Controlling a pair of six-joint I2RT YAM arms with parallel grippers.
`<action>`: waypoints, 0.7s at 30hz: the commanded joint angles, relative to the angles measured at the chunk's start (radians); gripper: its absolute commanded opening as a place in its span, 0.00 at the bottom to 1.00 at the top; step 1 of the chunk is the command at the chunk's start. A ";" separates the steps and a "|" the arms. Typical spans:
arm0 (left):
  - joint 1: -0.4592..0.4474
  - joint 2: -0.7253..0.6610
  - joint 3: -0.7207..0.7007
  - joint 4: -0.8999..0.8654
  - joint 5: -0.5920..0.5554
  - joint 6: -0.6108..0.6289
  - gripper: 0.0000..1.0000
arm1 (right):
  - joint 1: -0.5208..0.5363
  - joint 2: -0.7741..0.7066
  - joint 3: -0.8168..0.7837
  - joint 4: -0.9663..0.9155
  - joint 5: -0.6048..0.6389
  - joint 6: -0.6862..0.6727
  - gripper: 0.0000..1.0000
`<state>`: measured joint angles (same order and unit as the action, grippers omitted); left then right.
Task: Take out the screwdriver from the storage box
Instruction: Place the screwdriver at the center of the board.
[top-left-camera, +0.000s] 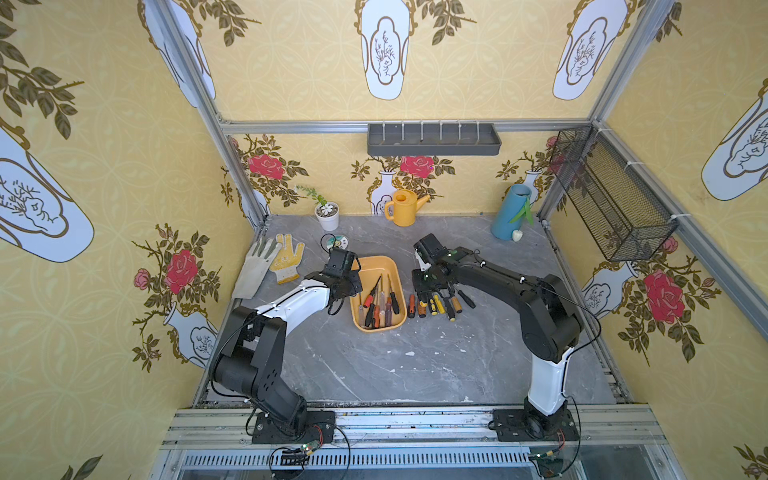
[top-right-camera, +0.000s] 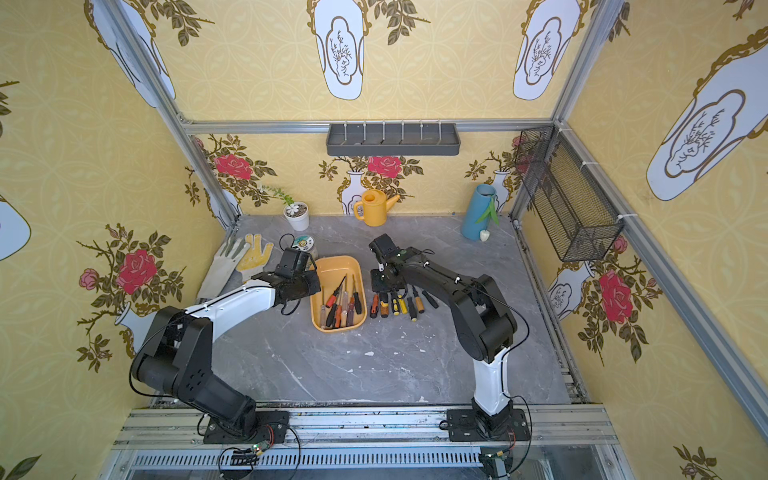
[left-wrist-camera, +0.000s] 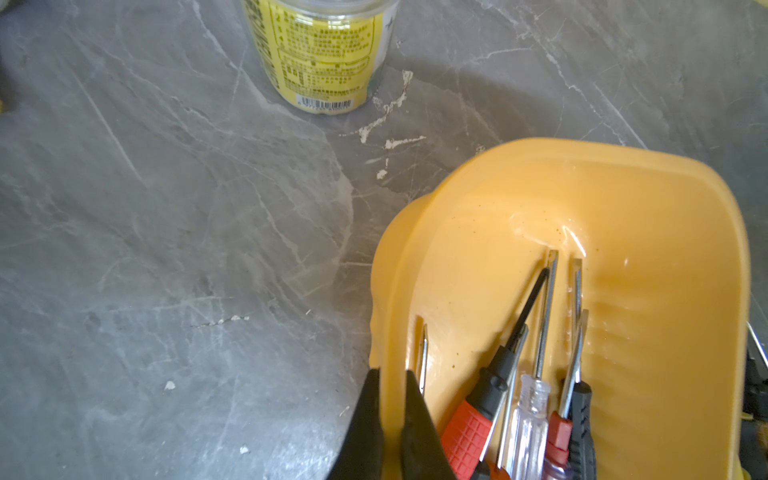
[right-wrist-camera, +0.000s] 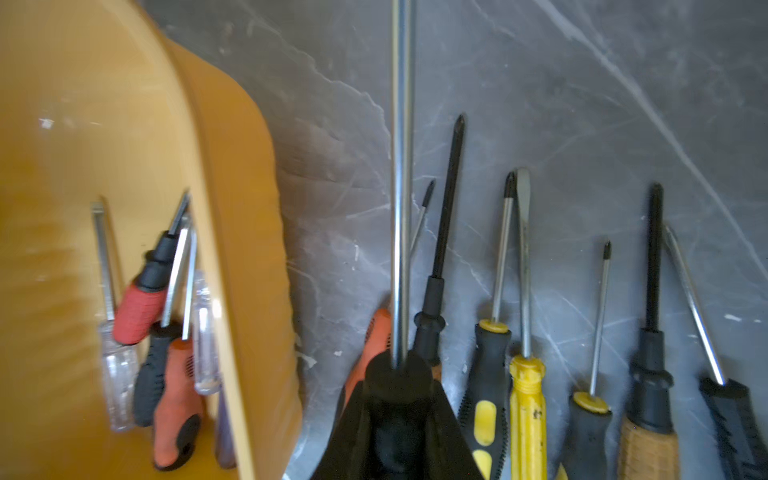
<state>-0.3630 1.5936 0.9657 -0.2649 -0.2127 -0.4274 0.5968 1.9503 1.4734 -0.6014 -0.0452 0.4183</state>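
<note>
Beside the shallow yellow-orange plastic storage box (top-left-camera: 374, 268), right gripper (right-wrist-camera: 399, 386) clamps one black-handled, steel-shafted screwdriver (right-wrist-camera: 402, 166) above seven screwdrivers (right-wrist-camera: 525, 395) lying on the grey table (top-left-camera: 415, 365); left gripper (left-wrist-camera: 392, 374) pinches the box rim.

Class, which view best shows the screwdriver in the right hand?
The right wrist view: the held screwdriver points its steel shaft straight out of the right hand. In both top views it is mostly hidden under the arm; the left wrist view faces the storage box.
</note>
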 joint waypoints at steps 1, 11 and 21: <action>0.001 -0.002 0.001 0.031 0.007 -0.005 0.00 | 0.000 0.030 0.016 -0.069 0.055 -0.010 0.00; -0.001 0.005 0.002 0.031 0.006 0.001 0.00 | 0.006 0.073 0.019 -0.083 0.083 -0.002 0.00; 0.001 0.002 -0.001 0.030 0.005 0.001 0.00 | 0.020 0.085 0.012 -0.081 0.093 0.009 0.32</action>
<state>-0.3630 1.5929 0.9657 -0.2626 -0.2131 -0.4267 0.6128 2.0289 1.4857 -0.6769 0.0395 0.4191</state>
